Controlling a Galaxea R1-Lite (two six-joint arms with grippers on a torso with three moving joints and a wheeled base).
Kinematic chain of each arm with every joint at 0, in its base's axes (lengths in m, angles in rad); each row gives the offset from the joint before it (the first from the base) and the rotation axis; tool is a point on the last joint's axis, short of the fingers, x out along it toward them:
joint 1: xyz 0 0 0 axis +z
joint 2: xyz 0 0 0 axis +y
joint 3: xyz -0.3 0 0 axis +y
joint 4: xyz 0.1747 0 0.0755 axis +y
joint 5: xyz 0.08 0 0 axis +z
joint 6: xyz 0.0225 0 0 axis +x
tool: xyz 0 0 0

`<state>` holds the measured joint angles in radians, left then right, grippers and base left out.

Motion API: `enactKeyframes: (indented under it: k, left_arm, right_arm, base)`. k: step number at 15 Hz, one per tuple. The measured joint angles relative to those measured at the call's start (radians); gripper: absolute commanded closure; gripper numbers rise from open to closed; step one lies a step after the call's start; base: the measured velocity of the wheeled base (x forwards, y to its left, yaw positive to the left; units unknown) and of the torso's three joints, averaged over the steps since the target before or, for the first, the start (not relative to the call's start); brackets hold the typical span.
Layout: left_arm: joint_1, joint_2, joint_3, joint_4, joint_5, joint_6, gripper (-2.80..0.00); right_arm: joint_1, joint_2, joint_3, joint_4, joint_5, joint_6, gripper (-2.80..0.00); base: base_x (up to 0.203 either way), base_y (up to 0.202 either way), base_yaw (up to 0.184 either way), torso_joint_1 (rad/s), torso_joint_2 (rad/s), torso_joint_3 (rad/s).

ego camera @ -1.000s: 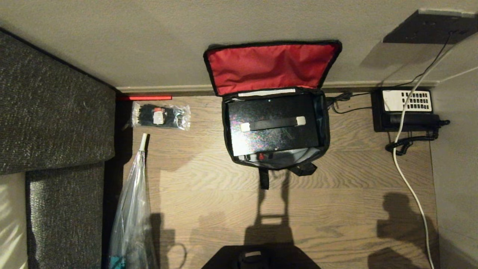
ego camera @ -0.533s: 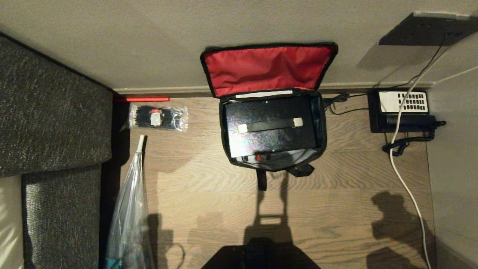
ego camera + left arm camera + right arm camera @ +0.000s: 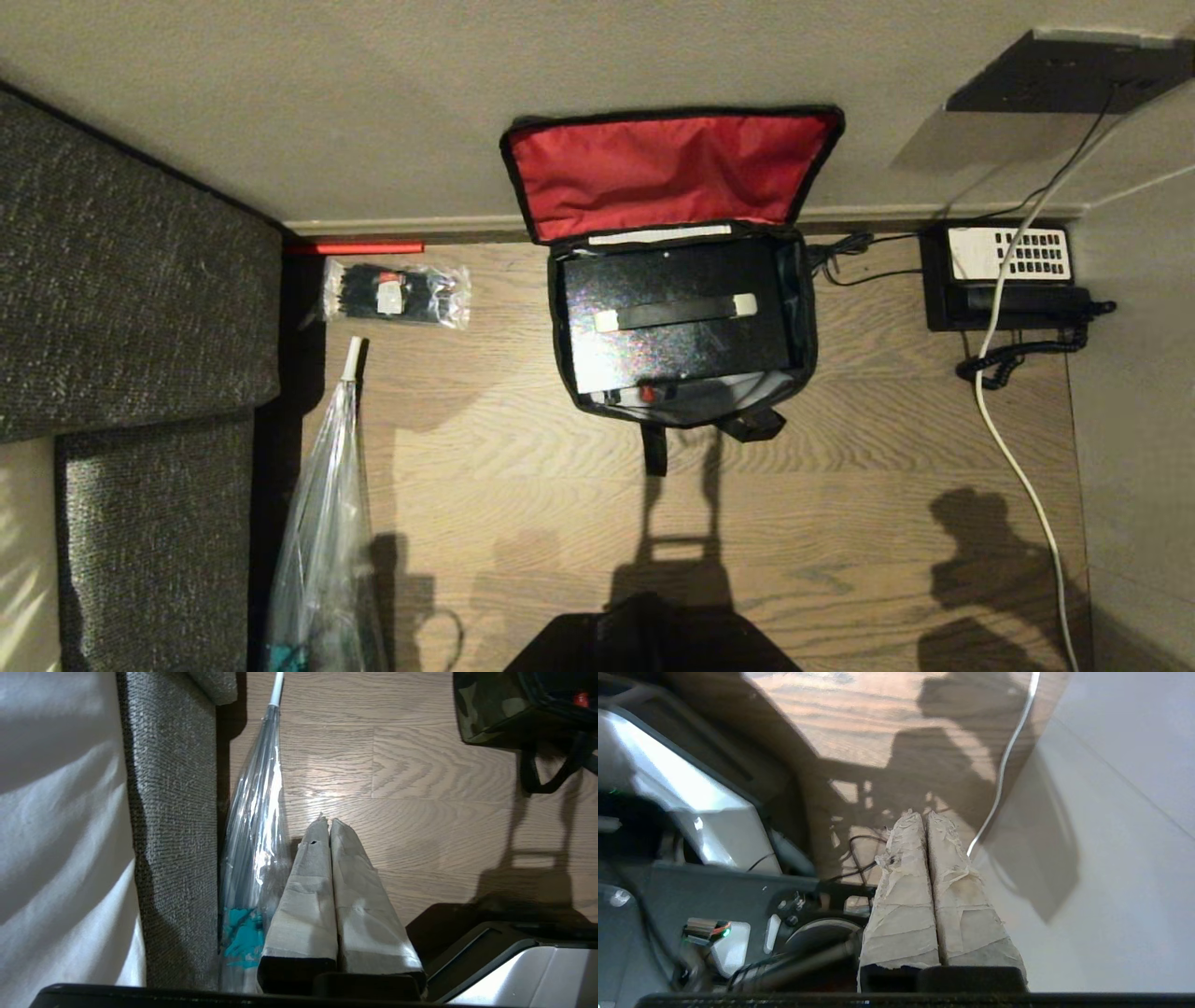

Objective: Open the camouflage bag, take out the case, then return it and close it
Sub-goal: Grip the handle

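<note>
Left gripper [image 3: 328, 822]: lower centre of the left wrist view, its taped fingers pressed together on nothing, hanging over bare wood floor [image 3: 523, 485] beside a clear folded umbrella [image 3: 254, 830]; it looks parked.
Right gripper [image 3: 924, 814]: lower centre of the right wrist view, taped fingers pressed together and empty, low beside the robot's base with a white cable [image 3: 1008, 751] running past; neither arm shows in the head view.
Camouflage bag [image 3: 680, 406]: centre of the head view, standing on the floor, its red-lined lid [image 3: 667, 173] thrown back against the wall, black straps trailing toward the lower edge.
Case [image 3: 677, 322]: inside the bag, flat, its black handle strap [image 3: 674, 313] lying across the top, a red spot near its lower edge.
Step in hand: judged to be taking the case out, the bag being open already.
How to do it well: spread the right fingers before descending, come straight down over the handle strap, pinch it at mid-length, lift vertically so the case clears the bag walls without dragging the bag.
Hedge: whether the strap stands proud enough to pinch is hard to tell from above.
Far: packet of black ties [image 3: 397, 291] upper left, desk phone [image 3: 1008, 275] upper right, both well apart from the bag.
</note>
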<state>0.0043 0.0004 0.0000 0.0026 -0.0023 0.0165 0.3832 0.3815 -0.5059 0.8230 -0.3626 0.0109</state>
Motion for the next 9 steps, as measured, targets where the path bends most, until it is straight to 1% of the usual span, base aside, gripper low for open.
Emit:
enactKeyframes:
  k: [1, 2, 6, 7, 9]
  left_arm:
    - [0.001, 0.000, 0.000, 0.002, 0.000, 0.000, 0.00]
    - [0.000, 0.000, 0.000, 0.002, 0.000, -0.002, 0.00]
    - [0.000, 0.000, 0.000, -0.003, 0.001, -0.010, 0.00]
    - [-0.001, 0.000, 0.000, -0.002, 0.002, -0.012, 0.00]
    - [0.000, 0.000, 0.000, -0.002, 0.002, -0.018, 0.00]
  right_arm:
    - [-0.005, 0.000, 0.002, 0.001, 0.000, 0.000, 0.00]
    - [-0.010, 0.000, 0.002, 0.001, 0.001, -0.001, 0.00]
    - [-0.024, -0.006, 0.001, 0.000, 0.001, -0.001, 0.00]
    - [-0.026, -0.007, 0.001, -0.001, 0.001, -0.002, 0.00]
    - [-0.027, -0.008, 0.001, -0.001, 0.001, -0.003, 0.00]
  base:
    - [0.000, 0.000, 0.000, 0.000, 0.00, 0.000]
    - [0.002, 0.080, 0.003, 0.002, 0.00, 0.005]
    - [0.000, 0.169, 0.003, 0.002, 0.00, 0.002]
    - [0.000, 0.099, 0.010, -0.001, 0.00, 0.005]
    - [0.000, 0.000, 0.000, 0.000, 0.00, 0.000]
